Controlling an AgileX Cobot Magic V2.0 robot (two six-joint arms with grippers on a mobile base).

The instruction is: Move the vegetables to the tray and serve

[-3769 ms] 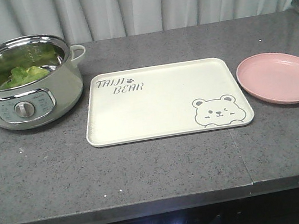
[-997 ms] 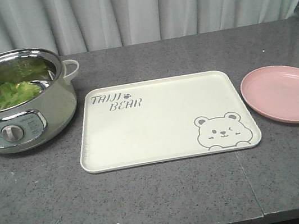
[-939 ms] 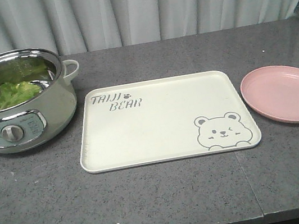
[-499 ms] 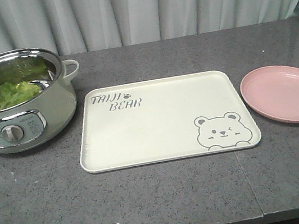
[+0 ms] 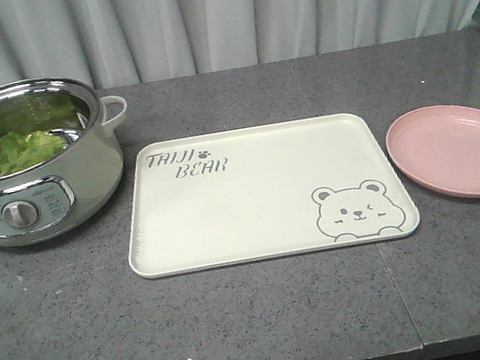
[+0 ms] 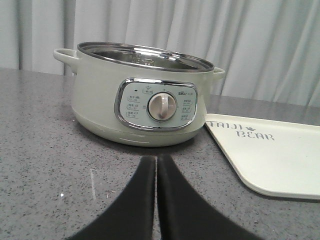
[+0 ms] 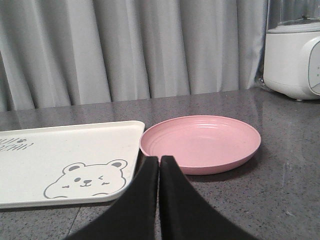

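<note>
- The vegetables (image 5: 21,151) lie in a loose green heap inside the electric pot (image 5: 85,182) at the far left of the counter (image 5: 272,321). None is on the tray yet, so the transfer looks not yet begun.
- The leaves look thin, soft and light, and they are probably slick from the pot. They would likely flop when lifted and tear under a hard pinch. The best hold is probably from above, on a bunched fold at the top of the heap, clear of the steel wall.
- The pot is open-topped, with its dial facing the near side and one handle towards the tray. It stands just left of the tray, not touching it.
- The tray (image 5: 259,186) sits in the middle of the counter with nothing on it. Its lettering is at the far left and the bear drawing at the near right.
- A pink plate (image 5: 459,150) lies just right of the tray and apart from it.
- The left gripper (image 6: 156,160) has its fingers pressed together on nothing and sits low, in front of the pot's dial.
- The right gripper (image 7: 159,159) is likewise pressed together and holds nothing. It points at the gap between tray and plate.
- A white appliance (image 7: 292,55) stands at the far right, before a grey curtain (image 5: 241,11).
</note>
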